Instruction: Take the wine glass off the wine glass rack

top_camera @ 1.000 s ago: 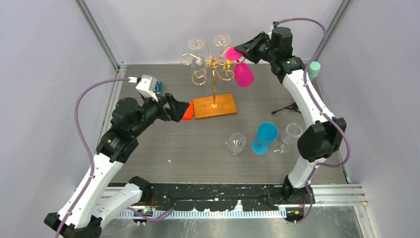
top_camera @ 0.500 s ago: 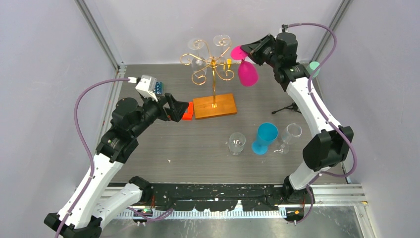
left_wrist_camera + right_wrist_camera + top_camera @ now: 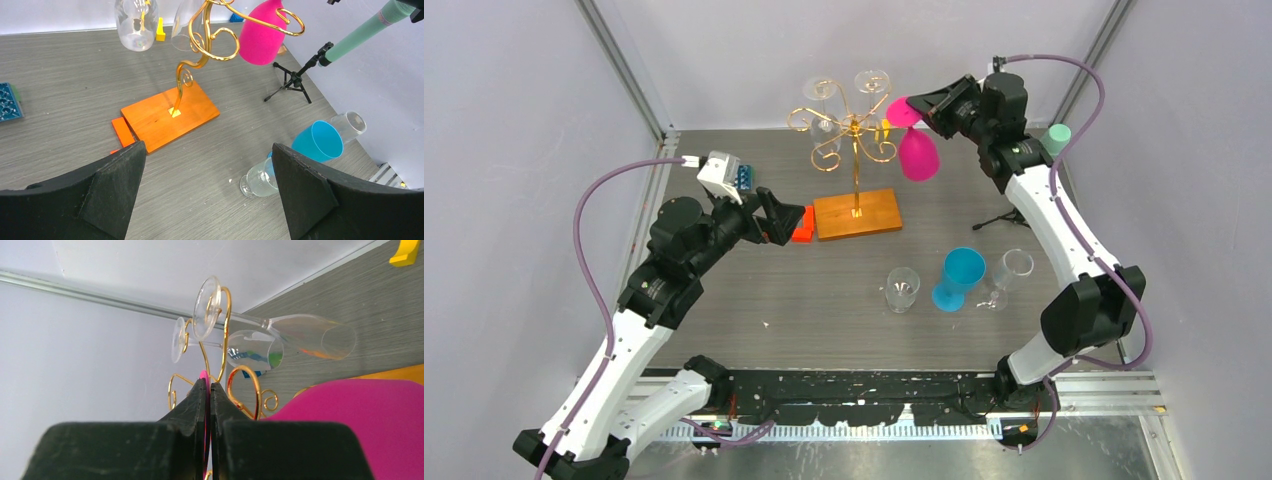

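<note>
The wine glass rack [image 3: 854,130] is a gold wire stand with scroll arms on an orange-brown wooden base [image 3: 856,213], at the back centre. Two clear wine glasses [image 3: 822,95] hang upside down on it. My right gripper [image 3: 916,108] is shut on the flat foot of a pink wine glass [image 3: 917,152], which hangs bowl down just right of the rack. In the right wrist view the pink foot [image 3: 204,377] sits between the shut fingers, the pink bowl [image 3: 360,420] at the right. My left gripper [image 3: 792,222] is open and empty, left of the base.
A clear glass [image 3: 902,290], a blue cup [image 3: 959,277] and another clear glass [image 3: 1012,270] stand front right of the rack. A small black tripod [image 3: 1009,216] stands at the right. An orange block [image 3: 802,231] lies beside the base. A teal cylinder [image 3: 1057,137] is at the right wall.
My right arm has shifted slightly right and up with the pink glass still held by its foot, and the bowl has swung a little. The left arm has not moved.
</note>
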`<state>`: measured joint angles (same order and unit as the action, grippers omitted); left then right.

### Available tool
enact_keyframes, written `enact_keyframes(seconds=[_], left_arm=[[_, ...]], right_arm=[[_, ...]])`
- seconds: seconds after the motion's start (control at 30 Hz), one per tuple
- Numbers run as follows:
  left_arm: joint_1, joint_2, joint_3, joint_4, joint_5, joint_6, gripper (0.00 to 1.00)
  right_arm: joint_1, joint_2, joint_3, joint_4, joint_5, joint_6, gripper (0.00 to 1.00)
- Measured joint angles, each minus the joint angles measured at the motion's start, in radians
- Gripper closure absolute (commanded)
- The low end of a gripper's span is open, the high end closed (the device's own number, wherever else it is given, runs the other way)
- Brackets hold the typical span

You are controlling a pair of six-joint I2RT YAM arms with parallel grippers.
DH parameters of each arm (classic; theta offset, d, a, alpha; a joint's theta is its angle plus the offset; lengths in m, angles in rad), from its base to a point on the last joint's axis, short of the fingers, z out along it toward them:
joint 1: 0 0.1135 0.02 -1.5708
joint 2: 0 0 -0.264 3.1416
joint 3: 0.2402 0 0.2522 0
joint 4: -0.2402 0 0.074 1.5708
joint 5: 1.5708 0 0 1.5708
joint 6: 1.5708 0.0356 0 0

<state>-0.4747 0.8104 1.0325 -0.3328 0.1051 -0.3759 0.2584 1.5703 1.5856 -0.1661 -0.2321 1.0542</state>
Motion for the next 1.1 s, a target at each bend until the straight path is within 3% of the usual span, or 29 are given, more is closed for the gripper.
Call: enact_keyframes(seconds=[0.7,1.1], left_arm=[[0.000,-0.005,0.000,-0.001,-0.014,0.000,0.00],[0.000,-0.008,0.000,-0.001,-0.026,0.007,0.00]], right_arm=[[0.066,0.145,0.122,0.050,0.010,0.008,1.00],[0.066,0.169,0.144,0.085,0.134,-0.039,1.00]])
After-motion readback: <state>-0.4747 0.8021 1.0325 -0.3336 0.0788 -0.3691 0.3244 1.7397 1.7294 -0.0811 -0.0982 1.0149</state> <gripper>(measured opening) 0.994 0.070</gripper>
